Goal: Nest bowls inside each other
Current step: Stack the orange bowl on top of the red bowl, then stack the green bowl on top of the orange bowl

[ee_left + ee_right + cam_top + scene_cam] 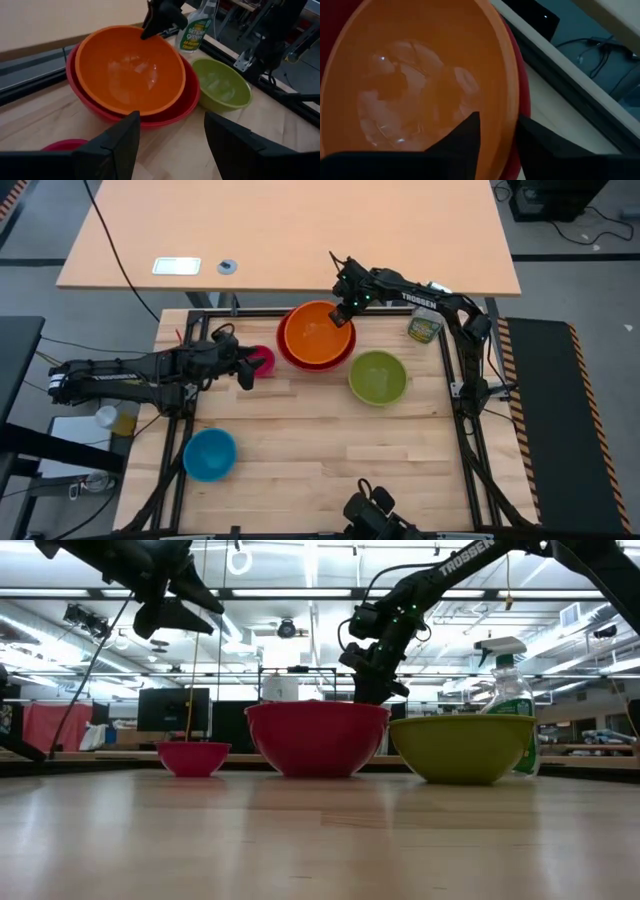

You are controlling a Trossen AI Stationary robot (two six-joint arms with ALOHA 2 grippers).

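The orange bowl (315, 332) sits nested in the red bowl (316, 738) at the table's far middle. My right gripper (499, 145) is open at the orange bowl's far right rim, one finger inside the bowl and one outside. The lime green bowl (378, 377) stands on the table to the right of the pair. The pink bowl (265, 359) stands to their left. My left gripper (247, 370) hovers open beside it, high above the table. The blue bowl (210, 454) stands alone near the left front. My right gripper comes slanting down from the far right and straddles the orange bowl's rim (512, 120). A gap shows between the inner finger (465, 142) and the rim. Whether the outer finger (540, 147) touches the rim, I cannot tell. The orange bowl rests in the red one.
A clear spray bottle (425, 325) with a green label stands at the far right, close behind the green bowl. A black frame rail (250, 311) runs round the table's edges. Bare wood lies across the middle and near right of the table (400, 460).
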